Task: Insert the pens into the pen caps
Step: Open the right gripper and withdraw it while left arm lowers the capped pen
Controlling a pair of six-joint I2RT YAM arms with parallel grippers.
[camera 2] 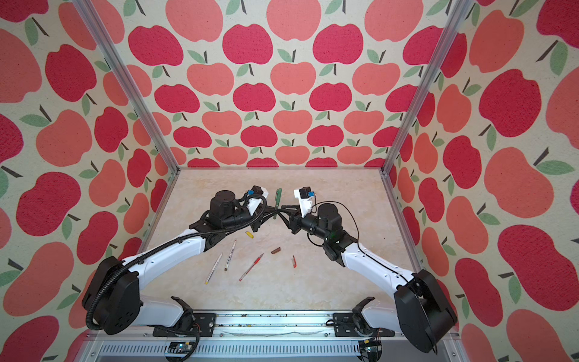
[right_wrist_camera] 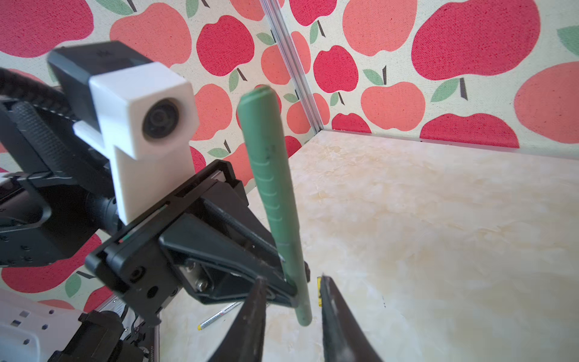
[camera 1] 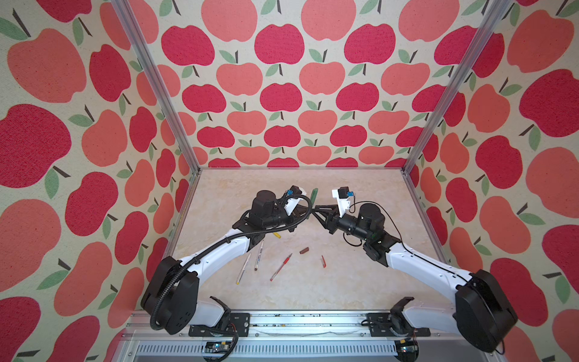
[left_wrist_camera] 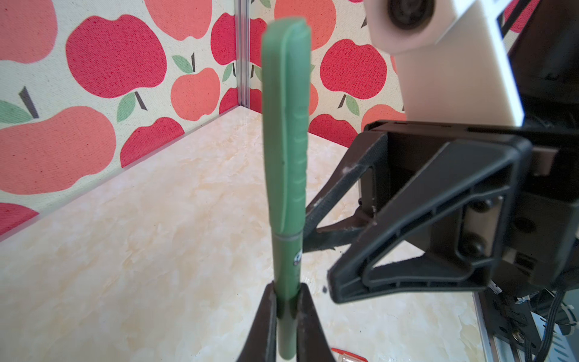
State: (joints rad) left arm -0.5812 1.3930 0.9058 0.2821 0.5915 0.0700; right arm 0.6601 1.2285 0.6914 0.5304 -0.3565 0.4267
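Left end effector [left_wrist_camera: 286, 286] grips capped green pen [left_wrist_camera: 283, 125]; right end effector [right_wrist_camera: 293, 279] jaws apart

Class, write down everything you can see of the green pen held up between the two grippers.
The green pen is a slim matte plastic stick. Its ribbed, clipped cap is already seated, with a thin seam marking the joint. It stands nearly upright above the table, clamped at the lower barrel by the left gripper. The right gripper has open jaws either side of its lower end, seemingly not gripping.
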